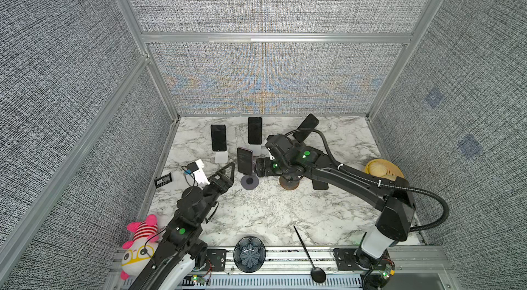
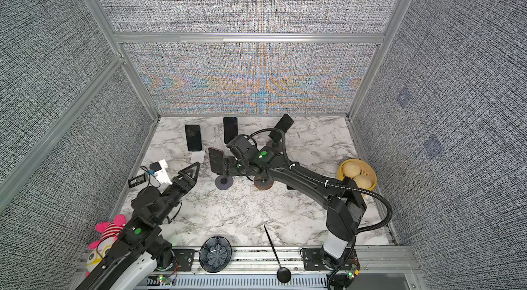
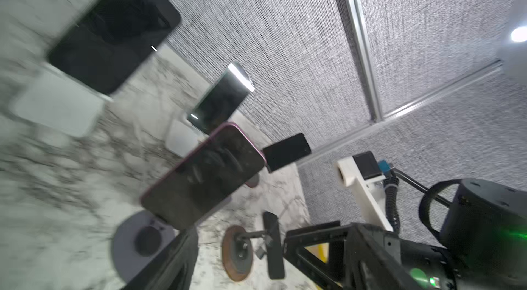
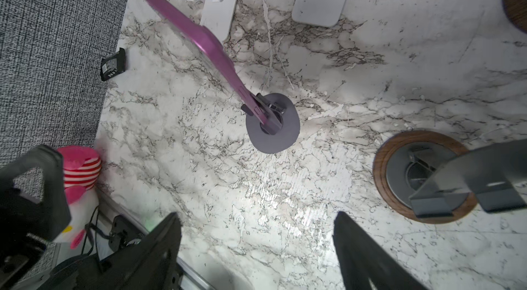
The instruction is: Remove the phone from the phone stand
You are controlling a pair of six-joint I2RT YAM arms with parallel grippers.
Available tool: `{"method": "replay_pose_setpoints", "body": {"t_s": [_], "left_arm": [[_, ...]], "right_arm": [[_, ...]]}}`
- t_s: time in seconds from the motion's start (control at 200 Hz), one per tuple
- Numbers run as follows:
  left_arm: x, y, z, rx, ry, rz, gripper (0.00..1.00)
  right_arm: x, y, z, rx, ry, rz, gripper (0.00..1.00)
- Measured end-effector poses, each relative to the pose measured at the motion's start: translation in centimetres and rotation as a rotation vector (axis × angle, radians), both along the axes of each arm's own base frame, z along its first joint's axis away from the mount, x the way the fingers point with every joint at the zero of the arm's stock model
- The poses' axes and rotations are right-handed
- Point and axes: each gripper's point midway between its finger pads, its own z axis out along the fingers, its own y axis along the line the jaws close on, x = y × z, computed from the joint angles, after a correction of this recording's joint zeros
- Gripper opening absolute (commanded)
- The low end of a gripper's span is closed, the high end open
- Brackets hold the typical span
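Note:
A phone (image 1: pixel 245 163) (image 2: pixel 216 163) in a purple case stands tilted on a phone stand (image 1: pixel 249 181) (image 4: pixel 273 134) with a round grey base; the right wrist view shows its purple back (image 4: pixel 199 43), the left wrist view its dark screen (image 3: pixel 205 174). My left gripper (image 1: pixel 228 170) (image 3: pixel 239 231) is open just left of it, apart from it. My right gripper (image 1: pixel 261 167) (image 4: pixel 256 217) hovers open on the phone's right, holding nothing. Beside it stands an empty wood-based stand (image 1: pixel 288 183) (image 4: pixel 399 146), and a dark phone (image 1: pixel 320 184) (image 3: pixel 273 245) lies flat by it.
Two dark phones (image 1: pixel 218 137) (image 1: pixel 255 130) lean on white stands at the back, and a third (image 1: pixel 306 126) tilts behind the right arm. A battery (image 1: pixel 163 180) lies left. A steamer (image 1: pixel 382 170), spoon (image 1: pixel 306 254), bowl (image 1: pixel 249 254) and plush toy (image 1: pixel 141 243) ring the front.

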Motion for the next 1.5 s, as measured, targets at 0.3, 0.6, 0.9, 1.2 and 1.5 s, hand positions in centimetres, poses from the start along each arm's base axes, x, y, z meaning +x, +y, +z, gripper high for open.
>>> {"method": "replay_pose_setpoints", "body": {"t_s": [0.3,0.6,0.9,1.2,1.5], "left_arm": [[0.8,-0.9,-4.4,0.482,0.153,-0.155,0.98],[4.2,-3.6,-2.9,0.733,0.016,-0.312,0.98],[6.9,-5.6,-2.6,0.792,-0.087,-0.360,0.98],[9.1,-5.8,-2.9,0.818,-0.082,-0.314,0.98],[10.6,-6.7,-3.7,0.815,-0.072,-0.322,0.98]], "right_arm": [[0.4,-2.8,0.9,0.022,0.003,-0.029,0.84],[0.8,-5.6,-0.8,0.004,0.046,-0.077,0.84],[0.9,-6.1,-1.7,0.014,0.067,-0.085,0.83],[0.8,-6.3,-1.9,0.027,0.072,-0.089,0.83],[0.9,-6.2,-2.0,0.035,0.070,-0.091,0.83]]}}
